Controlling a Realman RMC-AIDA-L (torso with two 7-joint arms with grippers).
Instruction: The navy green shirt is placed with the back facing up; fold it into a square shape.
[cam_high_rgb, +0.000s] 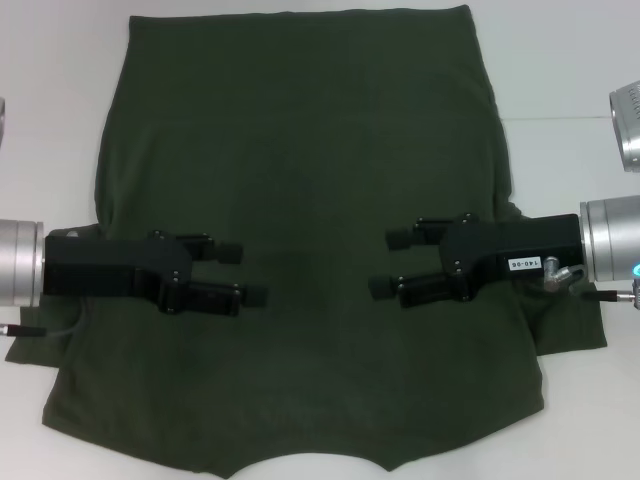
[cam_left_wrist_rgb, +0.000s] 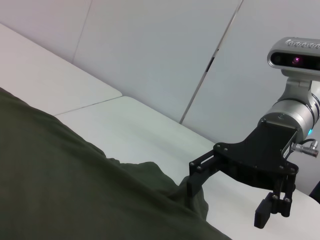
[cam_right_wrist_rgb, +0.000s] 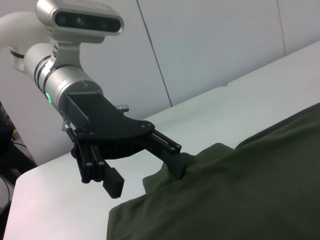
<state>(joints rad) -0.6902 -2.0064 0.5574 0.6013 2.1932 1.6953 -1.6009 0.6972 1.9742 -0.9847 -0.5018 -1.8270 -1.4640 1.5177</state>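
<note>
Olive shirt: the large dark olive-green knit T-shirt (cam_high_rgb: 310, 170) lies flat on the white worktop (cam_high_rgb: 570, 420), under both end effectors.
Left end effector (cam_high_rgb: 248, 274): fingers spread, over the shirt's left middle.
Right end effector (cam_high_rgb: 388, 262): fingers spread, over its right middle.
Cloth: smooth, sleeves at the sides.

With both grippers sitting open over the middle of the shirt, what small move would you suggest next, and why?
Probably draw both grippers back outward to the shirt's side edges. The navy green shirt lies flat on the white table, its sides already turned in. The left gripper and right gripper face each other over its middle, open and holding nothing, so a fresh hold on an edge seems needed before the next fold.
</note>
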